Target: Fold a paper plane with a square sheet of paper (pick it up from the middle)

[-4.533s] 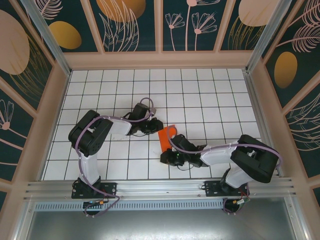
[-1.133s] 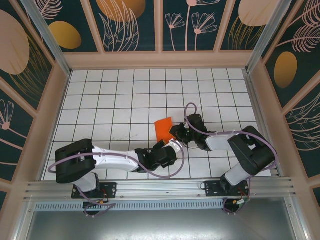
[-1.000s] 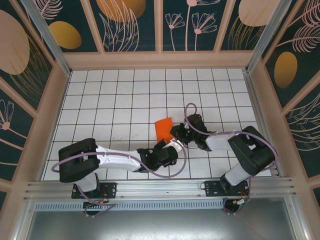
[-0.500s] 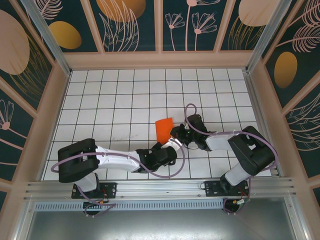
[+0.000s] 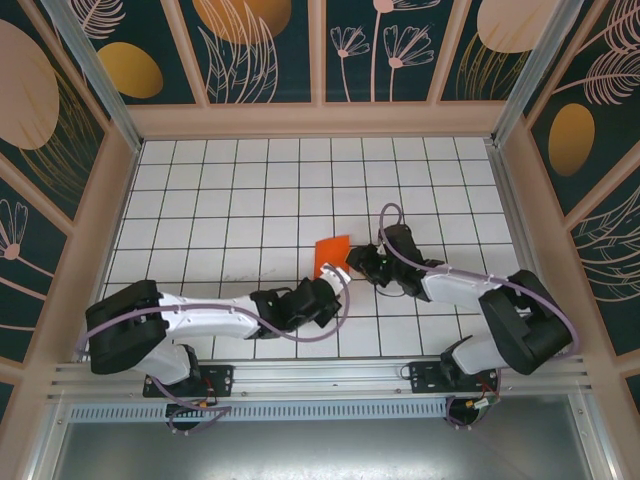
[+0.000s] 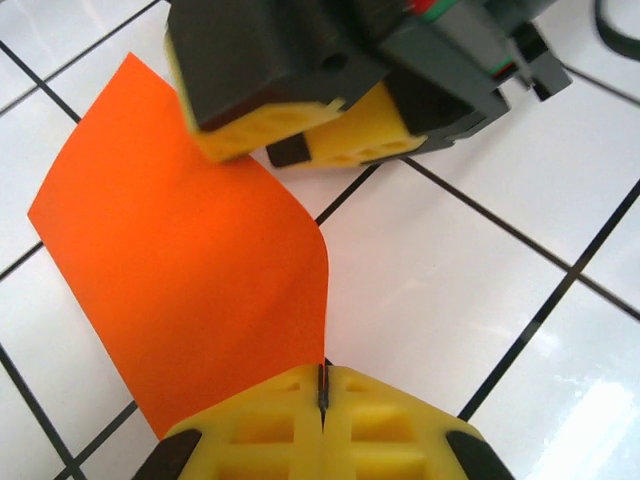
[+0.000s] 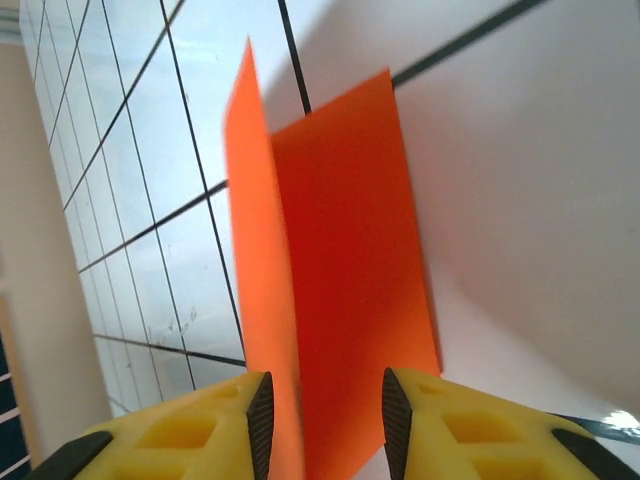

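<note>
Square sheet of paper [image 5: 332, 251] near middle of tiled table [image 5: 200, 200], one centre fold, flaps splayed. Left gripper [image 6: 322, 385] clamped tight on its near edge. Right gripper [image 7: 322, 398] jaws parted, paper loose between. Nose and wing folds all left, by my read.

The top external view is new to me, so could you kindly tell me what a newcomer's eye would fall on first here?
The bright orange square sheet of paper stands out against the white tiled table, near the middle and just ahead of the arms. Both grippers meet at it. The left gripper is shut on its near edge, while the right gripper has its jaws apart, with the bent sheet standing between them.
</note>
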### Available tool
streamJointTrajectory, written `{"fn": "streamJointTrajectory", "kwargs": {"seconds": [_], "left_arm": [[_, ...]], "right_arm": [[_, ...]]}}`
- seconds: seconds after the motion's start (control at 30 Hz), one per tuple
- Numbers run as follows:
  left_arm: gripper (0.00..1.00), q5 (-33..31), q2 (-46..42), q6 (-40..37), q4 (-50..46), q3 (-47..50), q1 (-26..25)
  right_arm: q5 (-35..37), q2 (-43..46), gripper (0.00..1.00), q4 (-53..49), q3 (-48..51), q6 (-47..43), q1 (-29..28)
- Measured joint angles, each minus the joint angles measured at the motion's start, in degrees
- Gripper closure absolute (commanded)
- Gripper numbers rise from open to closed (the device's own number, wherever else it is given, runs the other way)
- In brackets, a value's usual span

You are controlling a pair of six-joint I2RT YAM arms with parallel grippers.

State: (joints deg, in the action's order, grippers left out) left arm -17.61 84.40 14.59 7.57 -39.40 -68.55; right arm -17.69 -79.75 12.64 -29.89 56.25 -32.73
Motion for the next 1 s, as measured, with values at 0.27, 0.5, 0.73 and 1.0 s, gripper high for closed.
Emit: {"fn": "streamJointTrajectory", "kwargs": {"seconds": [0.27,0.5,0.73,1.0], "left_arm": [[1.0,16.0,-1.51,3.23,1.68,2.58,6.14],[1.0,25.51,-1.2,6.16,3.74,4.07,9.97],[1.0,31.28,-0.59,7.78,5.4,4.5,12.79],[1.0,34.69,0.76,9.03,5.95,5.38,14.27]], "right_arm": [[3.58,3.43,0.7,-5.49,-3.02,-4.0,0.17],[1.09,2.64,0.82,-4.72,-4.83,-6.29,0.11],[-1.64,-7.74,0.85,-4.61,-12.17,-8.46,-1.18],[-0.83,-17.57,0.86,-8.35,-17.49,-11.87,-1.4]]}}
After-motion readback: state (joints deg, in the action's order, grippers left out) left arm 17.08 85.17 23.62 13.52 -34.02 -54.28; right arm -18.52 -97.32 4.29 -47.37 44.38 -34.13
